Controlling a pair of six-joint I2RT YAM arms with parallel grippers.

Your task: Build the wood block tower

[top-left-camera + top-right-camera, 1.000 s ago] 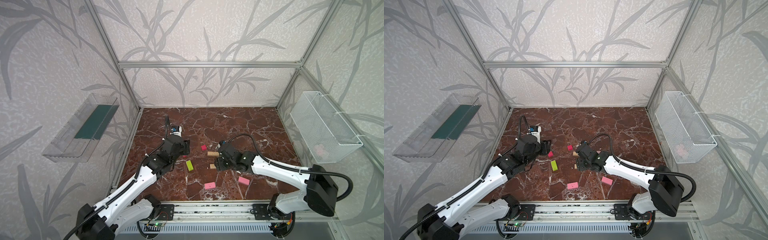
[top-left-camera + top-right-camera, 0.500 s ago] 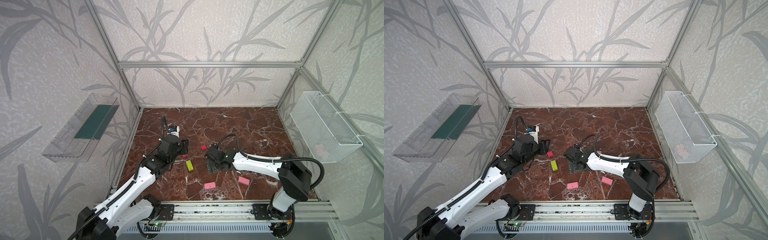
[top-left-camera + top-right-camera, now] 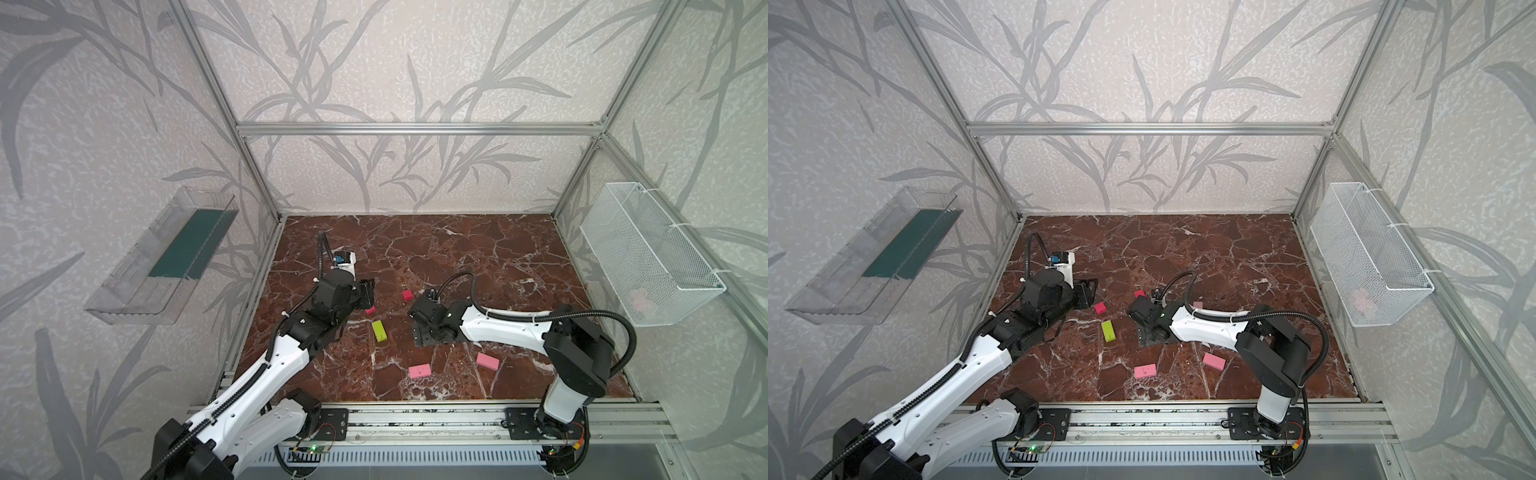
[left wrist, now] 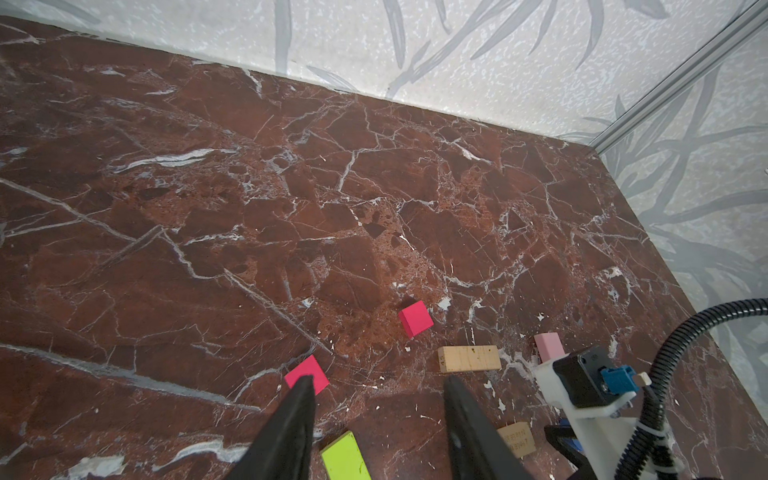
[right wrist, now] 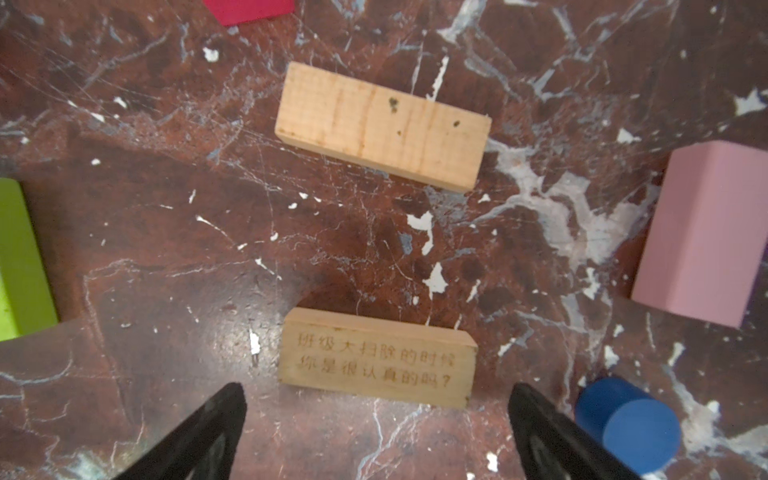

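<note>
The right hand [image 5: 374, 388] has just spread wide, coming down over the engraved tan wooden bar [image 5: 376, 359] flat on the marble counter [image 5: 166, 249]. It lies parallel to the plain tan wooden bar [image 5: 382, 124] beyond, but the tower's base is not yet laid. The left hand [image 4: 378, 390] hangs half-open and empty.

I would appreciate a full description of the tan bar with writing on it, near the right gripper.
The engraved tan bar is a plain, unpainted rectangular wooden block. Two rows of Chinese characters are burnt into the face turned to the right wrist camera. It rests lengthwise on the marble floor and touches no other block. The second tan bar lies apart, roughly parallel. The right gripper is open, its fingers flanking the bar's ends without visible contact.
</note>
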